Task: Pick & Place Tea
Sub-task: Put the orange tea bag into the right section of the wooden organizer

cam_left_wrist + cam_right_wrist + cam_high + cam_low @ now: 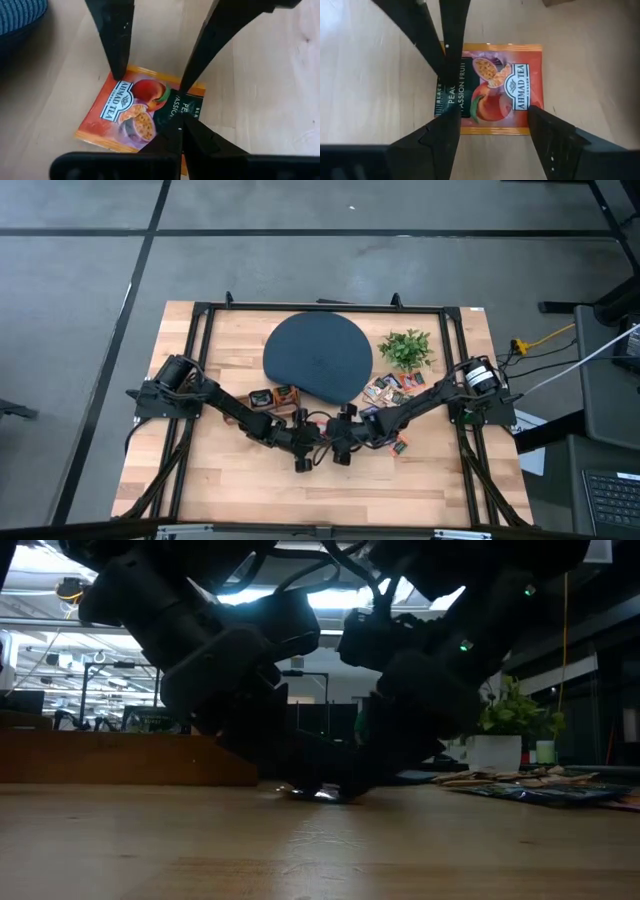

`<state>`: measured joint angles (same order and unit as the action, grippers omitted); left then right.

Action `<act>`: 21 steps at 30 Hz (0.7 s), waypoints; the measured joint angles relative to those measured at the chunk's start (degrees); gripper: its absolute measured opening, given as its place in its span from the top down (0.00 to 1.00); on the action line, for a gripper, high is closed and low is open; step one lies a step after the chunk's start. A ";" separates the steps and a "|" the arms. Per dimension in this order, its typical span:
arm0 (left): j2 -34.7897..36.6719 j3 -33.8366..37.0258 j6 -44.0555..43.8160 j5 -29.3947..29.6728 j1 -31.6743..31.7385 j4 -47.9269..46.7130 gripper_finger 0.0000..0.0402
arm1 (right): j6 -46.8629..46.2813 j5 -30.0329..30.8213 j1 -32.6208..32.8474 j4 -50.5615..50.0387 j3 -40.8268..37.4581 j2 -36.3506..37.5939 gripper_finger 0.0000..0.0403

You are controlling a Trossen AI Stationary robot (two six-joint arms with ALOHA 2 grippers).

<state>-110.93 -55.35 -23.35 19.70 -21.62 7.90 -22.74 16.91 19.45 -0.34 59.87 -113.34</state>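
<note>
I judge the orange sachet (pixel 492 90) light, thin, slippery; left gripper (pixel 181 125) pinches its edge, right gripper (pixel 492 125) spread.

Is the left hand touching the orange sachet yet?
Cannot tell. In the left wrist view the shut left hand overlaps an edge of the orange sachet, but no view shows contact or a gap plainly.

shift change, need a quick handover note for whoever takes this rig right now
Left end effector: shut on the orange tea sachet at the table's front centre.
Right end effector: open, astride the same sachet, which lies flat on the wood.
Other sachets lie piled right of the dark disc, two more to its left.
Done: two in the wooden box.
Left: every other placement.
</note>
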 joint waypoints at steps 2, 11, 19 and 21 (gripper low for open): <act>0.00 0.00 0.02 -0.08 -0.01 -0.02 0.99 | -1.09 -0.13 -0.18 0.28 0.09 -0.62 0.43; 0.02 0.00 0.05 -0.13 -0.01 0.00 0.99 | -3.29 0.35 -0.16 -0.38 0.07 -1.12 0.58; 4.00 -0.03 0.86 -4.37 -0.18 -0.69 0.99 | -7.06 -0.01 -0.23 -1.98 0.03 -1.21 0.83; 4.74 -0.02 1.14 -4.39 -0.49 -1.16 0.98 | -7.07 -0.12 -0.23 -2.03 0.01 -1.22 0.87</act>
<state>-106.20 -55.37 -22.22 15.31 -22.11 6.74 -29.80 16.78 19.22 -2.37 59.88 -114.56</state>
